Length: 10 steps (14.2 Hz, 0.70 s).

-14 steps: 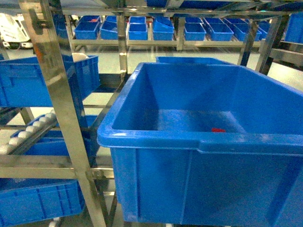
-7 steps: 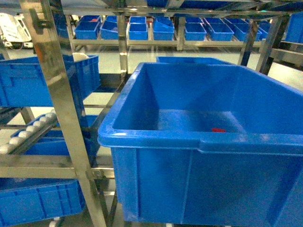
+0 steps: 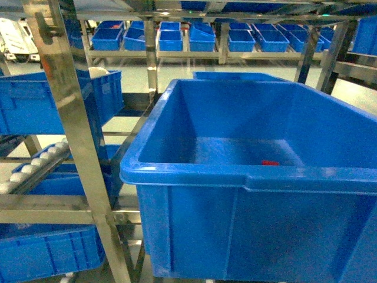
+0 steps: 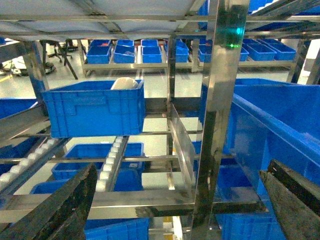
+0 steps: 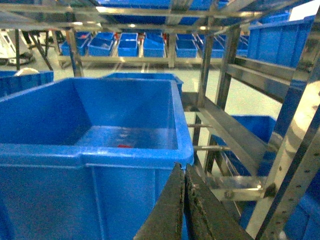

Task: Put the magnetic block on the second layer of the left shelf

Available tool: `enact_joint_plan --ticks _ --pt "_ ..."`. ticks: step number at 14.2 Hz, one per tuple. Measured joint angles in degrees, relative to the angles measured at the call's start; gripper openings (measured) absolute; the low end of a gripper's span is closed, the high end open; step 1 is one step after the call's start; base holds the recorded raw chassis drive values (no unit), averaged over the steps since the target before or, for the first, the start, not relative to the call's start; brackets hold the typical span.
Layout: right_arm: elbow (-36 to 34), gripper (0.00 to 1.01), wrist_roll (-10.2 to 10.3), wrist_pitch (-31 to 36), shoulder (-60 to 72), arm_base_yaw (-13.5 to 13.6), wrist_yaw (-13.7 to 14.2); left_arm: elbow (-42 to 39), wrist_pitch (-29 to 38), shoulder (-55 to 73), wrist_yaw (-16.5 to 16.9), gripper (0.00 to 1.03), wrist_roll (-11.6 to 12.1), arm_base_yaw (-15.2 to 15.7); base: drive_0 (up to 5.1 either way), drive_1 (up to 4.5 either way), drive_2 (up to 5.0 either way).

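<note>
A: Where is the magnetic block (image 3: pixel 270 163)?
B: On the floor of the large blue crate (image 3: pixel 177 175).
A: Your grippers?
B: My left gripper (image 4: pixel 170 200) is spread, empty; my right gripper (image 5: pixel 183 200) is closed on nothing.

Rows of small blue bins (image 3: pixel 171 36) behind

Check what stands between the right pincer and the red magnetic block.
The near wall of the large blue crate does. The magnetic block lies on the crate's floor, while the right pincer, fingers pressed together and holding nothing, sits outside, below the rim by the near right corner. It would likely have to go over the rim.
</note>
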<state>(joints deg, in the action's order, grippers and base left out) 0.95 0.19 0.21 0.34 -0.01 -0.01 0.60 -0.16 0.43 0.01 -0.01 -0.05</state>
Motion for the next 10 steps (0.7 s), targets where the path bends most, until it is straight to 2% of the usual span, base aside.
enact_joint_plan --ticks 1,2,5,9,10 --pt "-0.2 0.02 0.0 -0.8 0.0 0.0 0.0 0.0 0.0 0.0 -0.1 0.98 0.0 0.0 0.0 0.00 0.0" --pt "-0.2 0.08 0.0 -0.2 -0.1 0.0 0.0 0.0 0.0 0.0 0.0 0.98 0.0 0.0 0.0 0.00 0.0" --pt "-0.2 0.50 0.0 -0.4 -0.1 0.0 0.0 0.0 0.0 0.0 0.0 0.98 0.0 0.0 0.0 0.00 0.0" --pt "-0.2 1.00 0.0 -0.4 -0.1 0.0 0.0 0.0 0.0 0.0 0.0 0.98 0.0 0.0 0.0 0.00 0.0" --pt "-0.2 0.97 0.0 -0.5 -0.1 0.0 0.0 0.0 0.0 0.0 0.0 0.98 0.0 0.0 0.0 0.00 0.0"
